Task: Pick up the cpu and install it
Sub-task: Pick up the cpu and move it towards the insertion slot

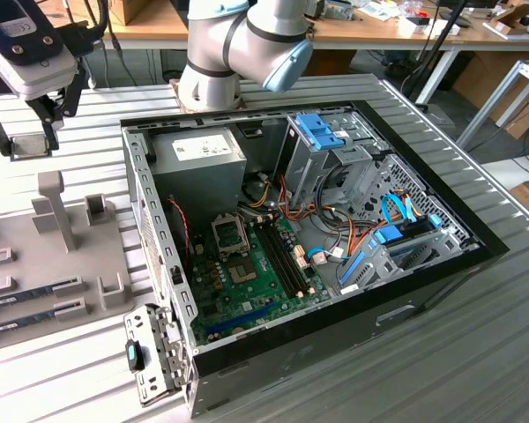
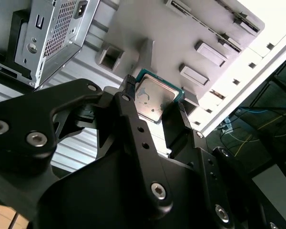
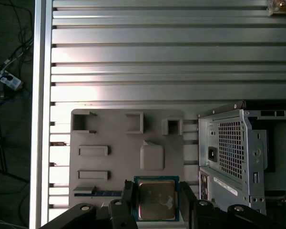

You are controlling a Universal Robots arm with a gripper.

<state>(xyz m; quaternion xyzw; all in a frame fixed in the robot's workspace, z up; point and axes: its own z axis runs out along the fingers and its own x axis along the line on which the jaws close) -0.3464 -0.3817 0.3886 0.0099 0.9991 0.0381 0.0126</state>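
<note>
Matte black jaws pinching square silver-topped, green-rimmed cpu (image 3: 156,200), over moulded grey tray (image 3: 114,138), ribbed aluminium table (image 3: 171,47)

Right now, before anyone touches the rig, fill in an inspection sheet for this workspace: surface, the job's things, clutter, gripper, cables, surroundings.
Surface: ribbed aluminium table carrying a grey parts tray and an open computer case.
Job's things: the cpu is held off the surface over the tray; the socket on the motherboard looks empty.
Clutter: long narrow sticks lying in the tray's slots.
Gripper: the gripper is shut on the cpu, one finger on each side.
Cables: coloured wire bundle and blue cables inside the case; a power strip with leads on the floor.
Surroundings: wooden benches beyond the table.
</note>
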